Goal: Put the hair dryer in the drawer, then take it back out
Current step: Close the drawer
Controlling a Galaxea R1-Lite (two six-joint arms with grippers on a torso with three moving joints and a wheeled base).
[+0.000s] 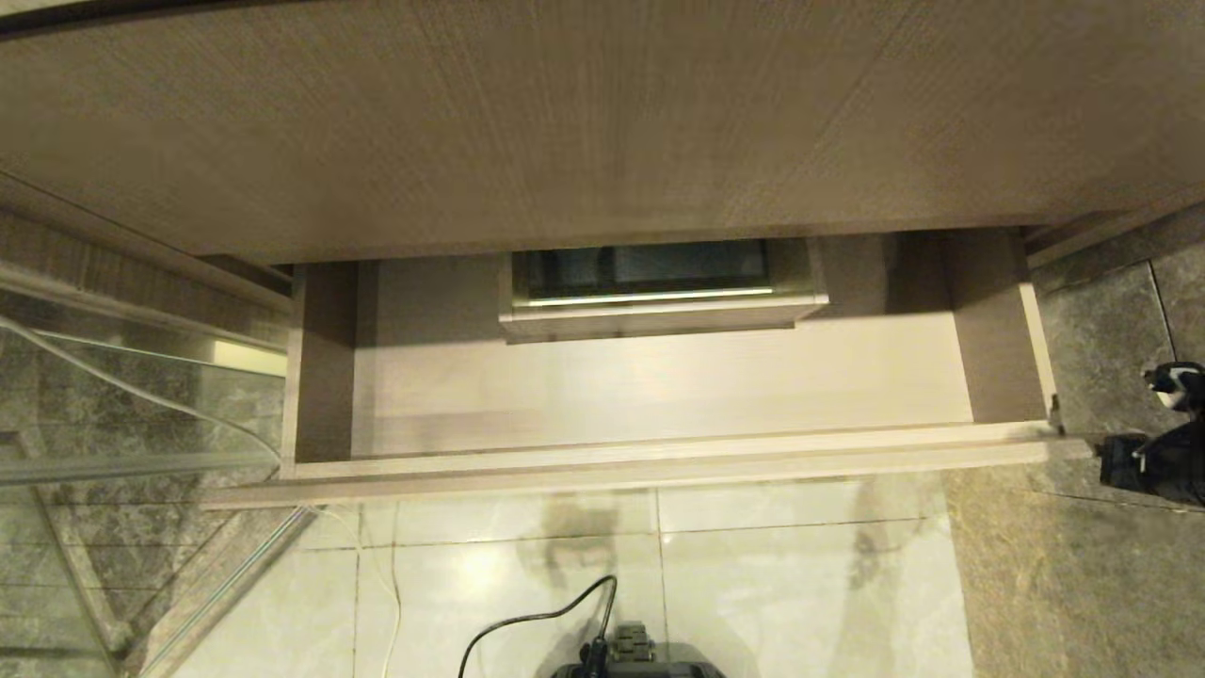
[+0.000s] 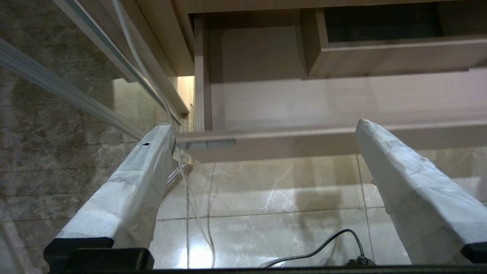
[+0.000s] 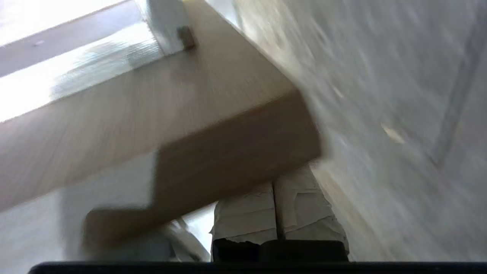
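The drawer (image 1: 659, 395) is standing pulled out from under the wood-grain worktop (image 1: 565, 122), its pale floor lying bare in the head view, with the boxed rectangular cut-out (image 1: 659, 287) sitting at the middle of its back wall. No hair dryer is showing in any of the views, so its place cannot be told.

The right tool (image 3: 276, 201) is hanging just off the drawer's front corner on the right side, low beside the stone-tiled wall (image 1: 1111, 339). In the right wrist view its two white-wrapped fingers (image 3: 247, 213) are pressing together with only a thin seam between them, closed and holding nothing, and the corner of the drawer front (image 3: 228, 160) is looming directly ahead of the fingertips and partly covering them. That view is smeared, so whether the fingertips are touching the wood cannot be told. In the head view only the dark body of this arm (image 1: 1158, 452) is showing at the frame edge, level with the drawer front.

The left tool (image 2: 266, 133) is parked below the drawer front, over the glossy floor tiles (image 2: 274, 198), with its two padded fingers (image 2: 137, 179) standing wide apart and nothing between them. Ahead of it lies the drawer's left front corner, and beside it a glass panel (image 2: 57, 133) with a thin white cord (image 2: 179, 160) is running down. A black cable (image 1: 527, 621) is curling on the floor near the robot's base.
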